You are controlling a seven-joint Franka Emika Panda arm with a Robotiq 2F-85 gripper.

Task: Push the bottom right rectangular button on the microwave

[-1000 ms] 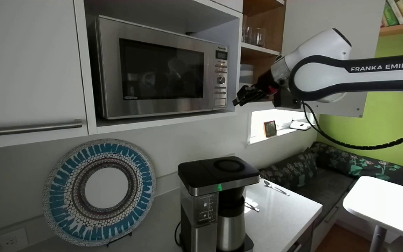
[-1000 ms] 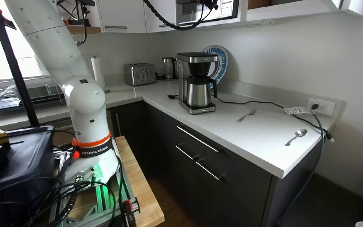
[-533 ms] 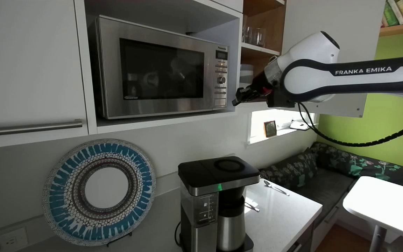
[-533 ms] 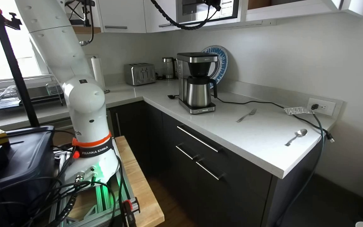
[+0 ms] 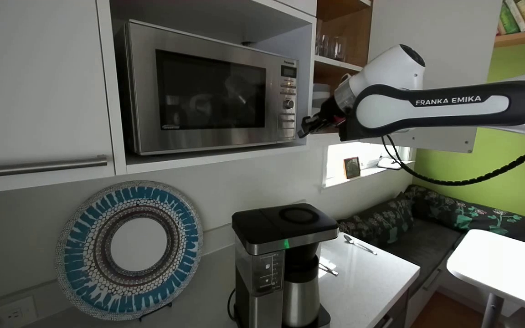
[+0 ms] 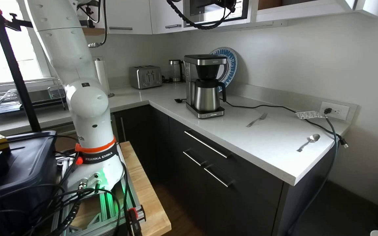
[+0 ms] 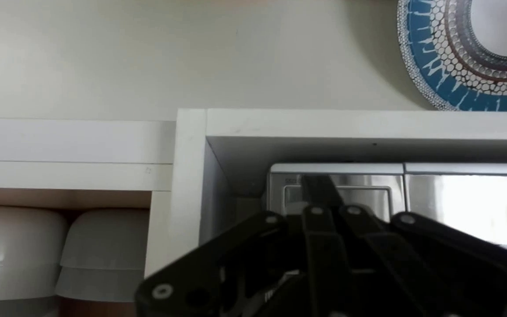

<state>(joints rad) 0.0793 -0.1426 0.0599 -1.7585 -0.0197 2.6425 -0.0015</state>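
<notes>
One rectangular button (image 5: 286,133) is located lowest on the control panel (image 5: 282,101), at the right end of the microwave (image 5: 212,89). Above it, the panel carries narrow keys (image 5: 287,120), a round dial (image 5: 288,104) and a display (image 5: 288,71).

The gripper (image 5: 301,132) is observed closed, its fingers (image 7: 317,189) together. In an exterior view the tips point down toward the panel, near the button but apart from it. In the wrist view (where the scene stands upside down) the fingers overlap the button's outline and hide part of its face. Behind the gripper, the arm (image 5: 426,102) runs roughly level.

The microwave stands inside a white cabinet (image 5: 217,159). Shelving (image 5: 337,63) beside it holds glasses (image 5: 337,48) and, one level down, stacked bowls (image 7: 104,251).

Below, a plate (image 5: 80,243) with a blue ring stands on edge near the wall (image 5: 244,182), beside a coffee maker (image 5: 267,273) whose steel carafe (image 5: 301,300) is seated in place; both items appear in both exterior views. On the same counter (image 6: 248,137) lie a fork (image 6: 257,120) and, nearer the end, a spoon (image 6: 313,137). Farther along, by the corner, stand a toaster (image 6: 145,77) and a kettle (image 6: 176,71). Beyond the counter's end, a patterned cushion (image 5: 376,228) rests on a bench (image 5: 431,234), near a white table (image 5: 504,264).
</notes>
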